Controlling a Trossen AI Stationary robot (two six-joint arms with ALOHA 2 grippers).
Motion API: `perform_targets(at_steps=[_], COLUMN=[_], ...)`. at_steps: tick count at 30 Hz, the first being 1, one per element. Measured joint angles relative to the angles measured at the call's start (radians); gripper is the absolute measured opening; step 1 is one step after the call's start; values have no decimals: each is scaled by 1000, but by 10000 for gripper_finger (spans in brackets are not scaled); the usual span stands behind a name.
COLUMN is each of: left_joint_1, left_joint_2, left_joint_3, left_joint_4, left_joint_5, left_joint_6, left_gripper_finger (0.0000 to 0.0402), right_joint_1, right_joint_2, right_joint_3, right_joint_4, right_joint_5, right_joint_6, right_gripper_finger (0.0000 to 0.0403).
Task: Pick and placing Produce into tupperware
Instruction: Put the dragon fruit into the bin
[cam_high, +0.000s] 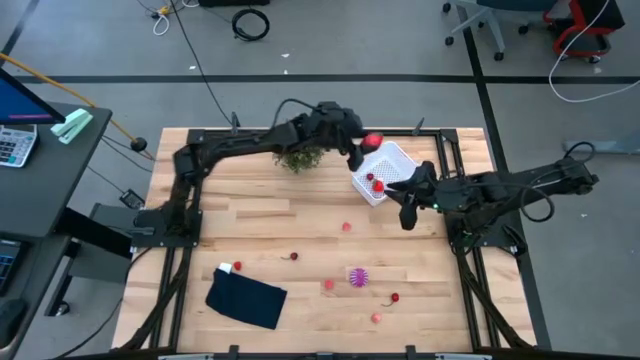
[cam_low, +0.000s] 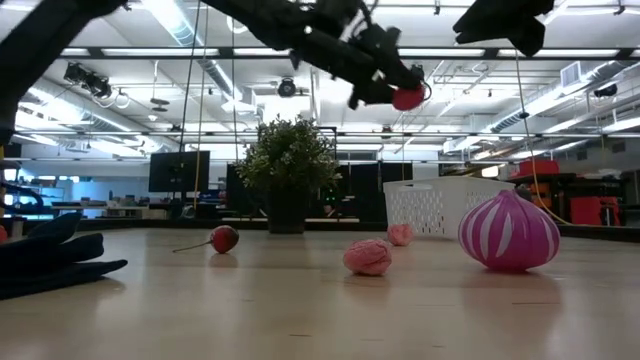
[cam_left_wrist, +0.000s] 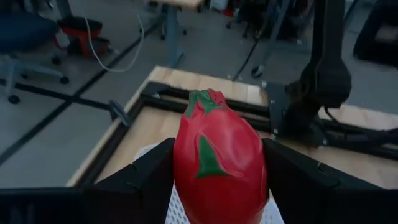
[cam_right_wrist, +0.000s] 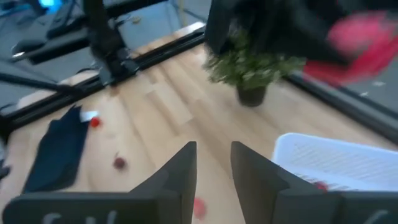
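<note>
Partway done: left gripper (cam_high: 366, 147) pinching a red dragon fruit (cam_high: 373, 141) above the basket (cam_high: 395, 160) near the table's far right corner, right gripper (cam_high: 407, 217) spread and empty beside it, two fruits inside, about seven loose.

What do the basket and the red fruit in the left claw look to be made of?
Basket: seemingly thin white moulded plastic; its low walls and bottom are perforated with rows of small holes. Red fruit, gripped by the left claw: likely smooth, slightly glossy plastic or rubber; soft highlights and flat green painted-looking leaf marks suggest a toy.
</note>
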Motion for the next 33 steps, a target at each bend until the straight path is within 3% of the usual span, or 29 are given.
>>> perform_targets(at_steps=[4, 12, 22, 33], left_joint_1=[-3, -6, -32, -79], left_joint_2=[116, 300, 326, 325], left_joint_3=[136, 376, 342, 265], left_joint_4=[1, -217, -332, -306], left_joint_5=[2, 35, 38, 13], left_joint_6=[0, 13, 66, 124], left_gripper_finger=[235, 235, 234, 234], right_joint_1=[0, -1, 0, 0], right_joint_2=[-26, -42, -41, -16], right_joint_3=[0, -1, -1, -1], right_joint_4=[-53, -137, -150, -151], right_joint_5=[18, 50, 50, 42], right_joint_6=[-9, -7, 27, 82], right_gripper_finger=[105, 105, 104, 104])
